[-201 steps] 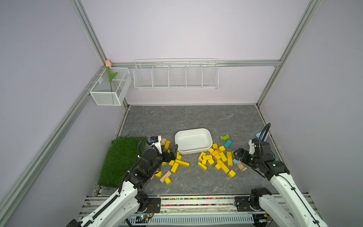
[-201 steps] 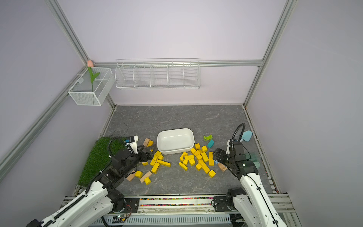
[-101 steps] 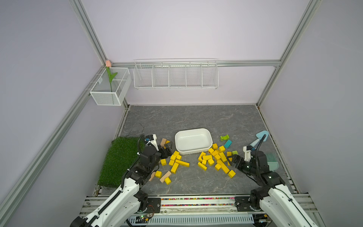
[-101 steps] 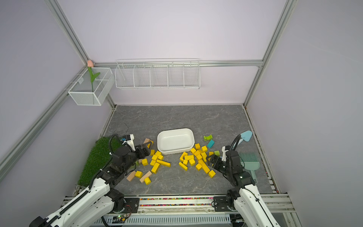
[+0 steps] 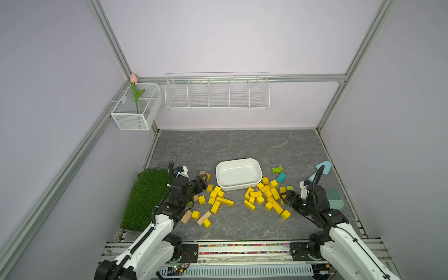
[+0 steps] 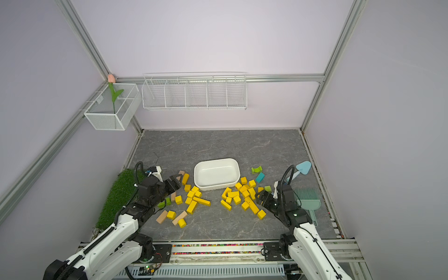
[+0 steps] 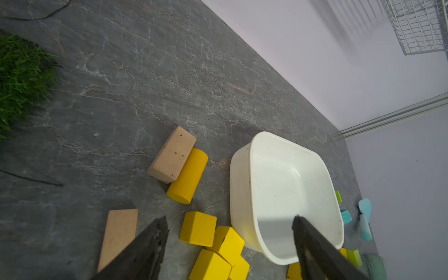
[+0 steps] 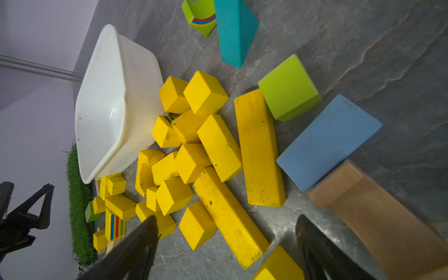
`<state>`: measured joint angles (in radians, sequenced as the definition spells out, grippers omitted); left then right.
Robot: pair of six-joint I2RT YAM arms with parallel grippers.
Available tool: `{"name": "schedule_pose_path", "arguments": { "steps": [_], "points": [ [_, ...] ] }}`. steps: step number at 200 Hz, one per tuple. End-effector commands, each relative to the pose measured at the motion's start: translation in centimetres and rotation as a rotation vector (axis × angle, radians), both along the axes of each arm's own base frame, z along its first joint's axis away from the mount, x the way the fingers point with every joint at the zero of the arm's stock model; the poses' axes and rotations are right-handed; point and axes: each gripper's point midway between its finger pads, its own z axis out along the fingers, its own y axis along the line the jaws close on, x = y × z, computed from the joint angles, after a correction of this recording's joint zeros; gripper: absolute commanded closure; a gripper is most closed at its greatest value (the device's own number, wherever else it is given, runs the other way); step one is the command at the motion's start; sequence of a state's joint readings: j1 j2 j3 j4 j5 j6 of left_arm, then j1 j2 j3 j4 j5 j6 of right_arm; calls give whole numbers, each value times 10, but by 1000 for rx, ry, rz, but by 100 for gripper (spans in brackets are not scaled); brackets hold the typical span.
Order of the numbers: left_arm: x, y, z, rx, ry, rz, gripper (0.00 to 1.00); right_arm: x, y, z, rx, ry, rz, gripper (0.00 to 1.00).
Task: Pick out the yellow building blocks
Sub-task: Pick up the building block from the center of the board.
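Note:
The yellow building blocks lie in two heaps on the grey floor, one [image 5: 215, 200] left of the white tub [image 5: 218, 169] and one [image 5: 266, 196] right of it, in both top views. My left gripper [image 5: 202, 180] [image 7: 230, 219] is open and empty, low over the left heap's far end, with a yellow cube [image 7: 197, 229] between its fingers and a yellow cylinder [image 7: 188, 175] just beyond. My right gripper [image 5: 286, 196] [image 8: 226, 218] is open and empty, straddling a long yellow bar [image 8: 230, 218] at the right heap's near right edge.
A tan block [image 7: 173, 154] touches the cylinder. A blue block [image 8: 327, 143], a green cube [image 8: 289, 87] and a tan block [image 8: 378, 218] crowd the right heap. A grass mat [image 5: 145, 194] lies left, a teal brush [image 5: 335, 198] and scoop [image 5: 323, 167] right.
My left gripper has shifted left and farther back, toward the cylinder. My right arm has drawn toward the near side, uncovering the brush, and its gripper has come down at the heap's edge.

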<state>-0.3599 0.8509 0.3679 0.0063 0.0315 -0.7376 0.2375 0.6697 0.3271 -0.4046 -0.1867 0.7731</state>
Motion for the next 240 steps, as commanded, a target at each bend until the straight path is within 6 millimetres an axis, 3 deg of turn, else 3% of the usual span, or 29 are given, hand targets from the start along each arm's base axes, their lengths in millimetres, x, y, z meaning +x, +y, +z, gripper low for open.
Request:
{"name": "schedule_pose_path", "arguments": {
  "steps": [1,25,93,120,240],
  "points": [
    [-9,12,-9,-2,60,62,17,5,-1,7,8,-35,-19,6],
    [-19,22,-17,36,157,103,19,1,-4,12,8,-64,-31,6],
    [-39,5,-47,155,414,-78,15,0,-5,16,12,-88,-39,6],
    [-46,6,-58,196,476,-102,21,0,-5,17,12,-94,-39,6],
    [-42,-5,-88,219,605,-163,44,0,-6,15,10,-83,-43,7]
  ]
}}
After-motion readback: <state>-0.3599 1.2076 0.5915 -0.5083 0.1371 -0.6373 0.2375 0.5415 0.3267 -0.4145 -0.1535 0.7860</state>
